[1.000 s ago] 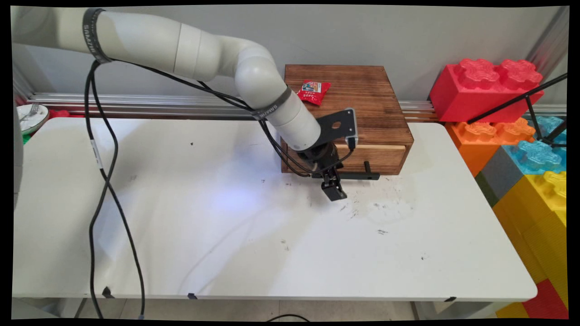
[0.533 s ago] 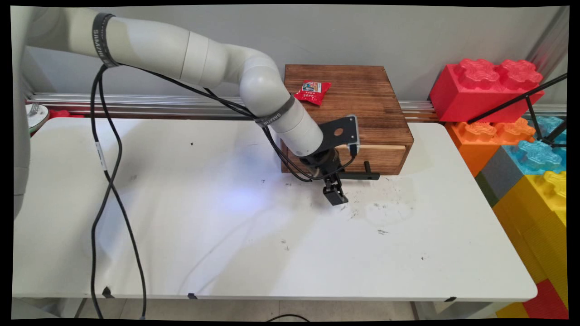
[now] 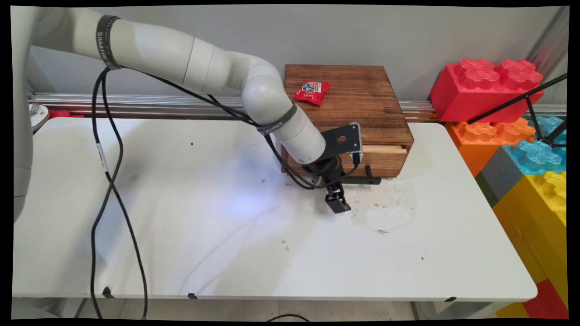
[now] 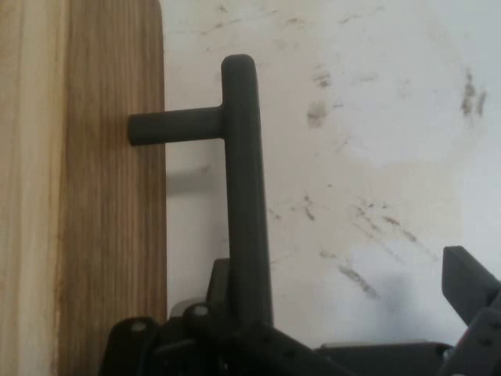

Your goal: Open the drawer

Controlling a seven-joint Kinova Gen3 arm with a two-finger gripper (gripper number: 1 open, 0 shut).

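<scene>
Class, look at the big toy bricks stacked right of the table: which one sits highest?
The red brick. It sits on top of the stack, resting on the orange brick, with the blue brick and yellow brick lower down.

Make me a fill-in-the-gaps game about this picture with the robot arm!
The snack packet on the wooden box is ____.
The box stands on a ____ table.
The tool is right beside the drawer's black ____.
Missing words: red; white; handle.

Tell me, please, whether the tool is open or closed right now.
Tool: open; the drawer handle stands between its jaws, unclamped.
</scene>
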